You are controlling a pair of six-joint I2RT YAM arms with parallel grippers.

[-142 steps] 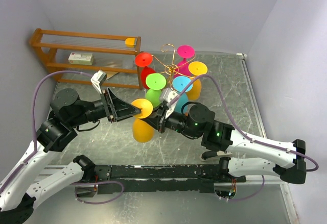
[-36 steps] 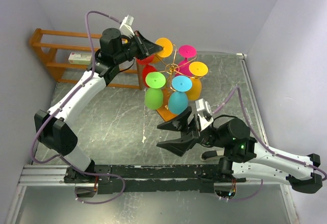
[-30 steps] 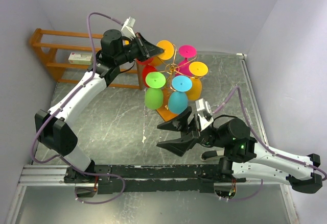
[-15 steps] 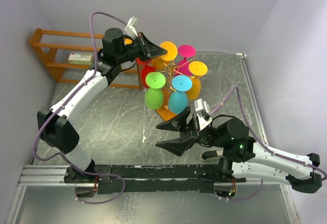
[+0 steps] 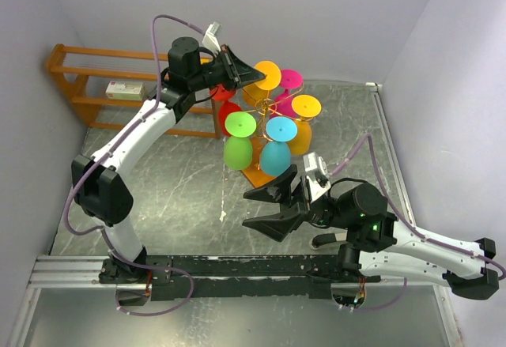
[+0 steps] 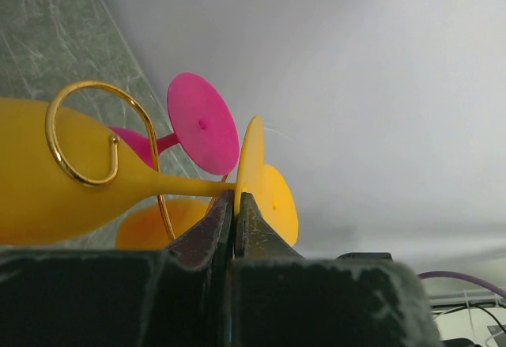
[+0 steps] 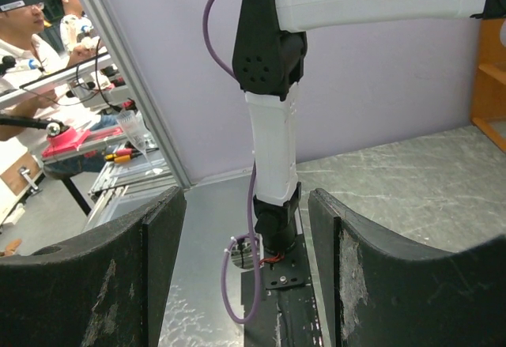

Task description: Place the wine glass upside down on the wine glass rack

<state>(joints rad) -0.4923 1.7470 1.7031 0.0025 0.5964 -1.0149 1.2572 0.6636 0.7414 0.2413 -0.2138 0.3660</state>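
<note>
- plain pale lilac walls (image 5: 316, 15), evenly lit
- grey-green marbled tabletop (image 5: 174, 189), kinda shiny
- brown wooden shelf unit (image 5: 118, 54) in the far left corner, small white box (image 5: 125, 90) on its middle shelf

Marbled table (image 5: 178, 197); wine glass rack (image 5: 264, 109), shelf (image 5: 87, 101) atop

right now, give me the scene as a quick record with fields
left gripper: shut on yellow wine glass stem
glass position: high at the wine glass rack, beside a gold curl, not yet let go
right gripper: open, holding nothing, apart from the rack
already hung: green glass, blue glass, pink glass, others
</note>
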